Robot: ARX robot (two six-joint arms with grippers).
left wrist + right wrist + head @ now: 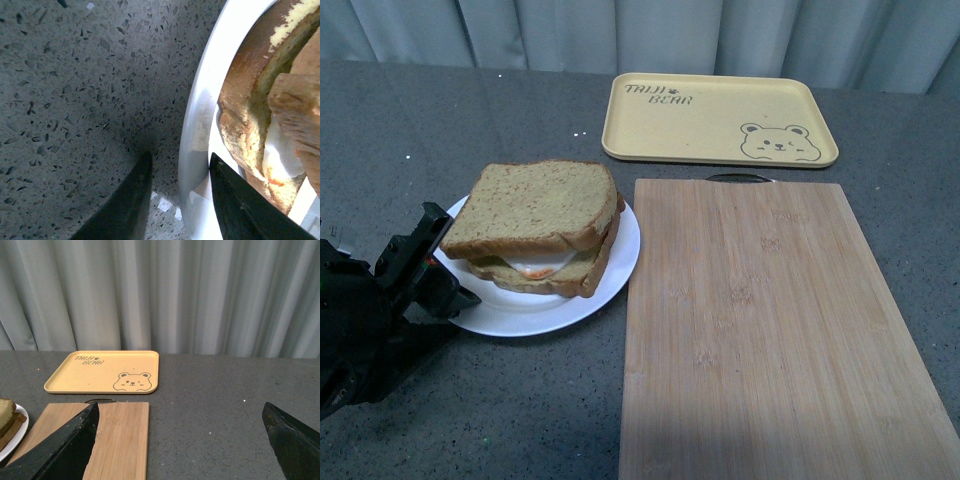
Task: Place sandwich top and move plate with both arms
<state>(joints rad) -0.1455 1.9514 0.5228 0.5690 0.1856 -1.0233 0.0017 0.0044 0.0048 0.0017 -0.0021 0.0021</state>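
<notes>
Left gripper [177, 159]: jaws apart, straddling the plate rim, one finger over the table [520, 420], one over the plate.
Plate [520, 315]: on the table, just left of the board.
Top slice [535, 205]: on the egg slice [575, 282], slightly askew.
Board [770, 320]: flat on the table.
Tray [710, 120]: behind the board.
Right gripper [180, 404]: jaws wide apart, gripping nothing.

The left arm [360, 330] fills the front view's 8 o'clock corner, a black jointed mass held low, its wrist angled so the left gripper [455, 255] points toward 2 o'clock. Its jaws stand apart; the two dark, tapered fingers [127, 205] leave a clear gap between their tips. The right gripper [180, 407] is held level, its jaws spread wide and its pointed black fingers [60, 450] far apart.
</notes>
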